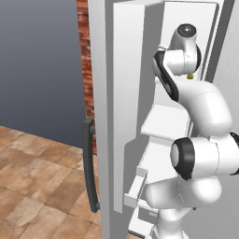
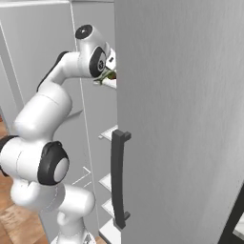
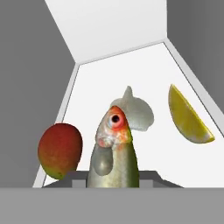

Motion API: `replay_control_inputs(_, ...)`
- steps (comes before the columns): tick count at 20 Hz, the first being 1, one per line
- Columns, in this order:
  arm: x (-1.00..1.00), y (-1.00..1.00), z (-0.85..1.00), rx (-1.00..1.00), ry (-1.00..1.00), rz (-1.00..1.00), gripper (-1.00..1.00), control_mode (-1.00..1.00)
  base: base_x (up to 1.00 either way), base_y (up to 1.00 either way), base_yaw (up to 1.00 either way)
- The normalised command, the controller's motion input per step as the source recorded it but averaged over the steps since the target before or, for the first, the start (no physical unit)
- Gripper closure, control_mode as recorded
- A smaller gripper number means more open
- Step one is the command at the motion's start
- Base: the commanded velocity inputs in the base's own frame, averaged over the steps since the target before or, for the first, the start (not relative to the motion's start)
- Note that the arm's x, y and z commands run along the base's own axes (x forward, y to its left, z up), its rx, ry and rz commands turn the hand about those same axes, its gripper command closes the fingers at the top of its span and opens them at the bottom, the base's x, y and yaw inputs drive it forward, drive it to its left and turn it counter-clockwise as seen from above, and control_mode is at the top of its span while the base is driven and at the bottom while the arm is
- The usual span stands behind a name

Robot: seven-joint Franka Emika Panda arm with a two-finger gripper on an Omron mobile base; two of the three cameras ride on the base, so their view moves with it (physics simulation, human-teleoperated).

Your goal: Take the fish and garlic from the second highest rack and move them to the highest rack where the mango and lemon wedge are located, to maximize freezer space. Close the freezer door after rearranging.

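red-green mango sits left in hand view, fish centre, lemon wedge right, all over the highest rack. fish's long axis runs straight out from the pincer, head fwd, garlic just behind the head. pincer looks clamped on the fish, tips hidden. judging: next is letting go btwn mango and wedge. base views show freezer door open w/ its handle, arm reaching up into the freezer; hand view gives the shelf layout.
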Motion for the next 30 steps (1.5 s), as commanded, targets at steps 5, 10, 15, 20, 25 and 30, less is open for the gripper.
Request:
replay_control_inputs(5, 0.65, -0.19, -0.21, 0.00, 0.02, 0.00, 1.00, -1.00, 0.00, 0.00, 0.00)
replay_control_inputs(10, 0.57, -0.18, -0.25, 0.00, 0.05, 0.00, 1.00, -1.00, 0.00, 0.00, 0.00)
replay_control_inputs(15, 0.48, -0.09, -0.31, 0.00, 0.05, 0.00, -1.00, -1.00, 0.00, 0.00, 0.00)
replay_control_inputs(20, 0.43, -0.05, -0.34, 0.00, 0.03, 0.00, -1.00, -1.00, 0.00, 0.00, 0.00)
replay_control_inputs(25, 0.21, -0.01, -0.12, 0.00, 0.00, 0.00, -1.00, -1.00, 0.00, 0.00, 0.00)
replay_control_inputs(30, -0.13, 0.00, 0.07, 0.00, 0.00, 0.00, -1.00, -1.00, 0.00, 0.00, 0.00)
